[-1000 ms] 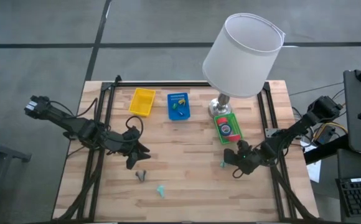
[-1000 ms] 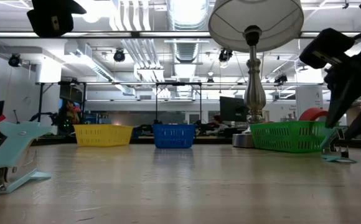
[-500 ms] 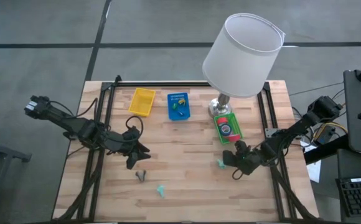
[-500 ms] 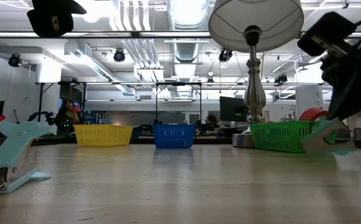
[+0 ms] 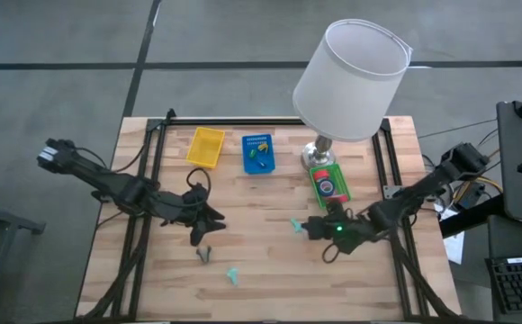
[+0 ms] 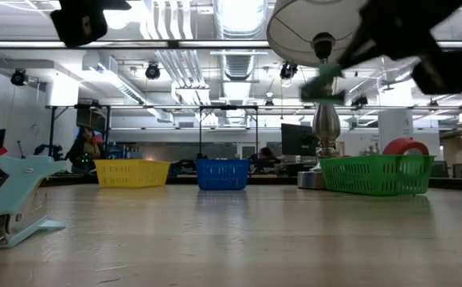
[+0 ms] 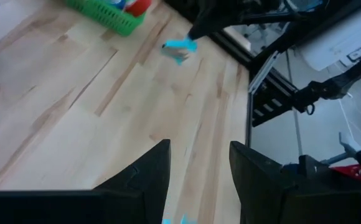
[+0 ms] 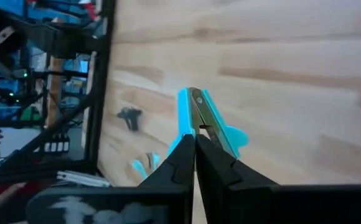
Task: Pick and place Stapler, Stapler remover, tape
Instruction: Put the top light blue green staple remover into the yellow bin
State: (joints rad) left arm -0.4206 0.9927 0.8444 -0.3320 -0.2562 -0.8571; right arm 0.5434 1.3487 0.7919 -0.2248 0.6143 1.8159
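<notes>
Fingers of my right gripper [image 8: 194, 144] are clamped on the turquoise staple remover [image 8: 206, 123], lifted above the table [image 5: 261, 243]; my left gripper [image 7: 199, 167] hangs apart.

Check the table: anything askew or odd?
No, the lamp by the green basket stands upright near the right claw, which holds the teal staple remover clear of the wood. Nothing spilled.

No text, label, brand, number or sign can be read anywhere in these views, whether on the table, the baskets or the room behind.
</notes>
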